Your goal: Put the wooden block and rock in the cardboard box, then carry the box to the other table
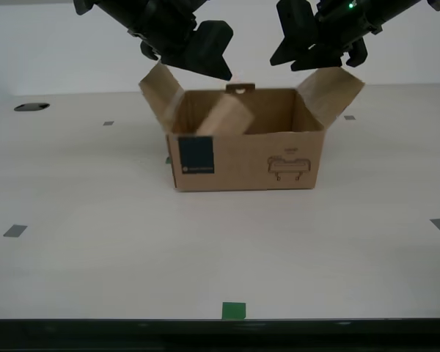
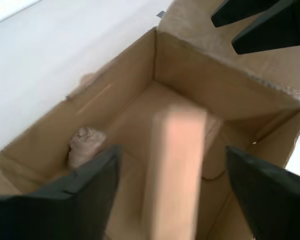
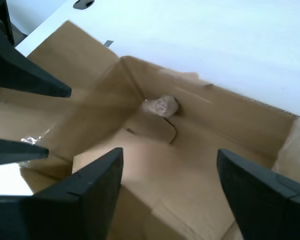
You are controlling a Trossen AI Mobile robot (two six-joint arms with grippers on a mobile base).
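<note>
Both end effectors hover spread and empty above the brown corrugated cardboard box [image 1: 246,150]. Directly below them, the pale tan wooden block [image 2: 172,175] falls inside, seemingly tilted; the pinkish rough rock [image 3: 161,106] lies on the floor.

A dark round hole [image 1: 31,107] sits at the tabletop's far edge on the exterior view's left.

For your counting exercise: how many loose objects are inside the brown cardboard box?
2. A pale wooden block falls tilted inside the cardboard box; a small pinkish-brown rock sits against an inner wall. Others could be hidden.
</note>
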